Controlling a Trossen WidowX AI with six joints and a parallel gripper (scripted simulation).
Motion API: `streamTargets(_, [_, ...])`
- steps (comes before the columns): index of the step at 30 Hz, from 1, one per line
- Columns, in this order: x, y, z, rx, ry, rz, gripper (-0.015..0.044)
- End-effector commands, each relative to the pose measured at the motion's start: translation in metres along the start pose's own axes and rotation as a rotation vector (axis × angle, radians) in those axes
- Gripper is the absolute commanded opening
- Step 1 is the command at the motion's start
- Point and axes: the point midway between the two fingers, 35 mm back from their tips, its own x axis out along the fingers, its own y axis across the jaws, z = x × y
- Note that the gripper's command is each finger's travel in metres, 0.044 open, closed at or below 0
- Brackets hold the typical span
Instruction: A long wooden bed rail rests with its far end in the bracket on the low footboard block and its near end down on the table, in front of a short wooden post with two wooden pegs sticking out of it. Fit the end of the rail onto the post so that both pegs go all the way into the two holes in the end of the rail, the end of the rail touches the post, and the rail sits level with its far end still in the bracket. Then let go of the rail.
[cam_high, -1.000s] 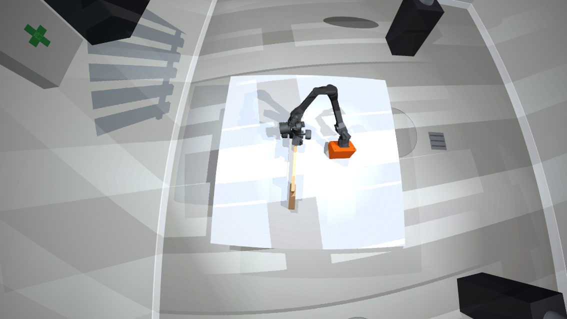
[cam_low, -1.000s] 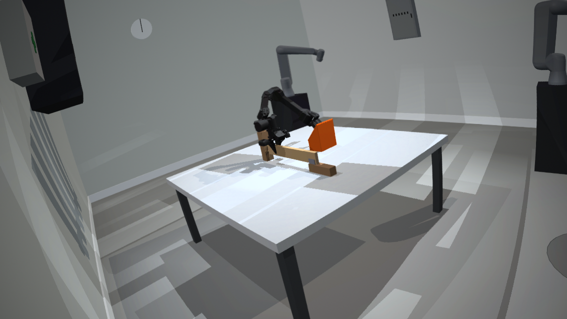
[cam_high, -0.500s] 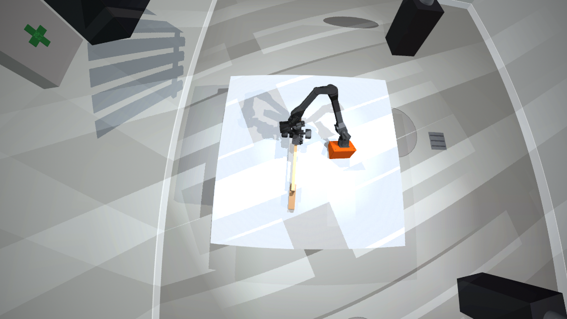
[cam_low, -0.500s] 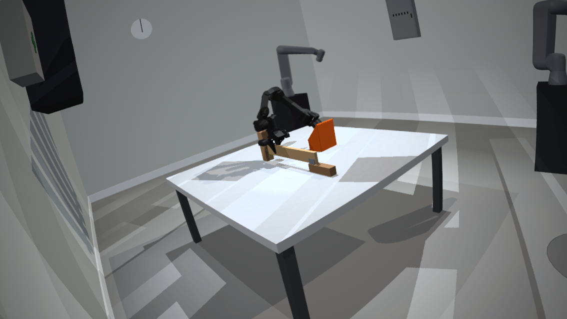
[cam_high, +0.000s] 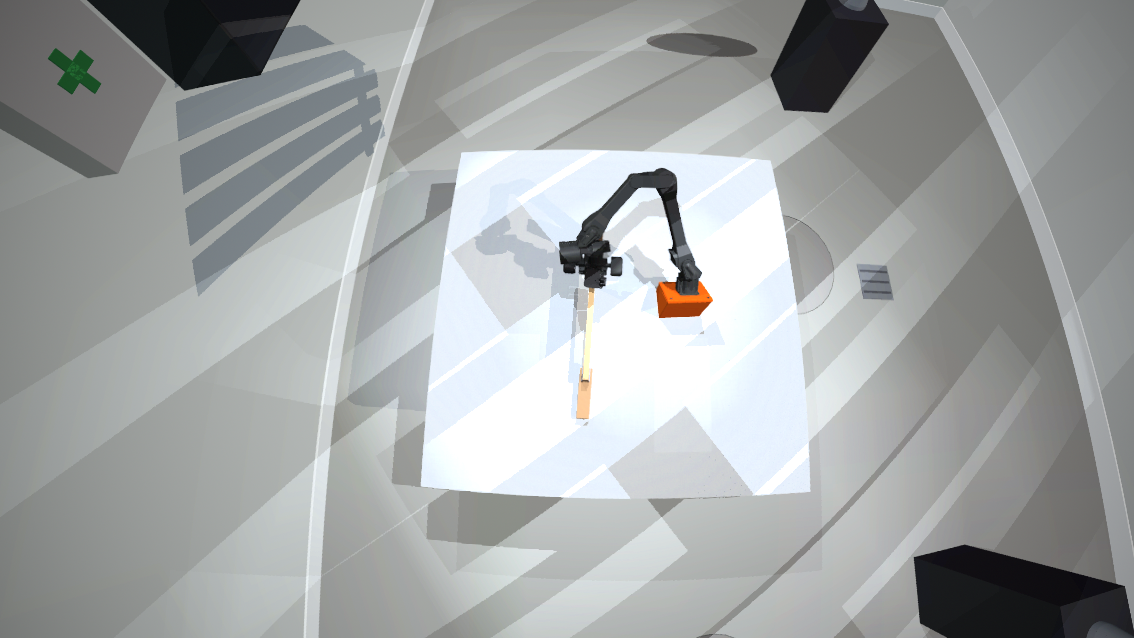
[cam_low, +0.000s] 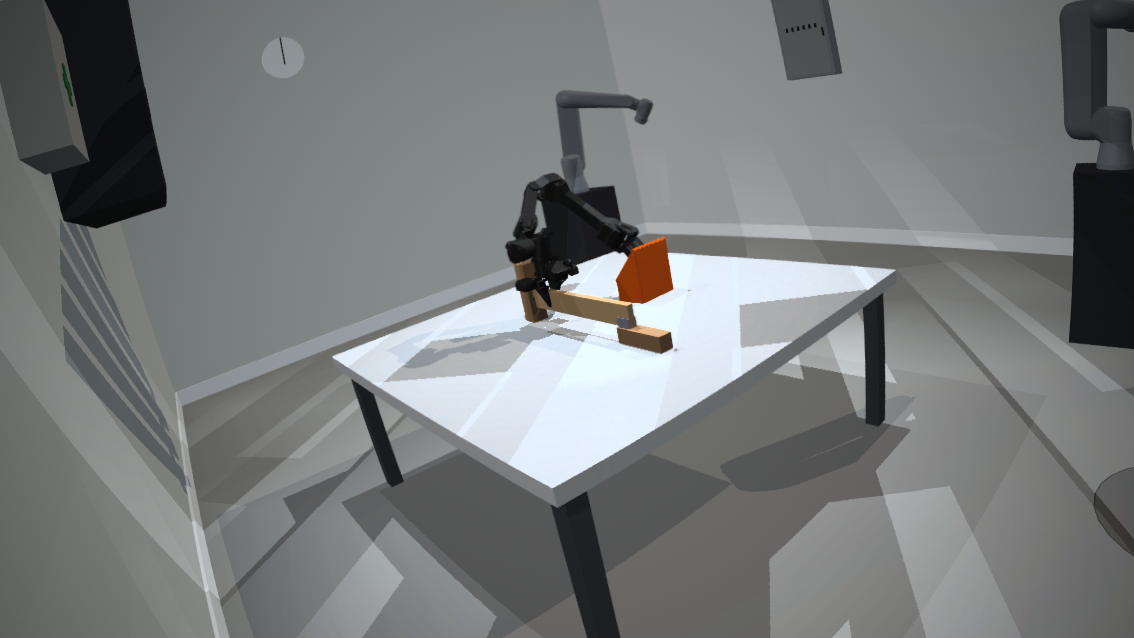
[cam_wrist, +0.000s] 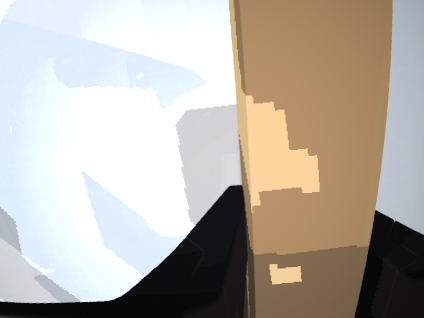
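The long wooden rail (cam_high: 588, 337) (cam_low: 590, 307) (cam_wrist: 320, 60) runs from my gripper to the low footboard block (cam_high: 583, 403) (cam_low: 646, 338). Its far end sits at the grey bracket (cam_low: 625, 322) on that block. My gripper (cam_low: 547, 295) is shut on the rail near its post end; in the wrist view the rail passes between the black fingers. The rail is raised off the table there and looks about level. The short wooden post (cam_low: 529, 304) stands just behind the gripper. The pegs, the holes and the meeting of rail and post are hidden by the gripper, so contact cannot be told.
The white table (cam_high: 491, 444) (cam_low: 555, 444) carries everything. The arm's orange base block (cam_high: 683, 303) (cam_low: 651, 271) stands to the right of the rail in the top view, and the arm arches over behind it. Dark pedestals and grey arms stand beyond the table.
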Motion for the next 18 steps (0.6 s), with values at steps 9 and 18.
streamTargets(9, [-0.0009, -0.0003, -0.0046, -0.003, 0.001, -0.002, 0.0000])
streamTargets(18, [0.0001, -0.0001, -0.0053, 0.000, 0.000, 0.000, 0.0053])
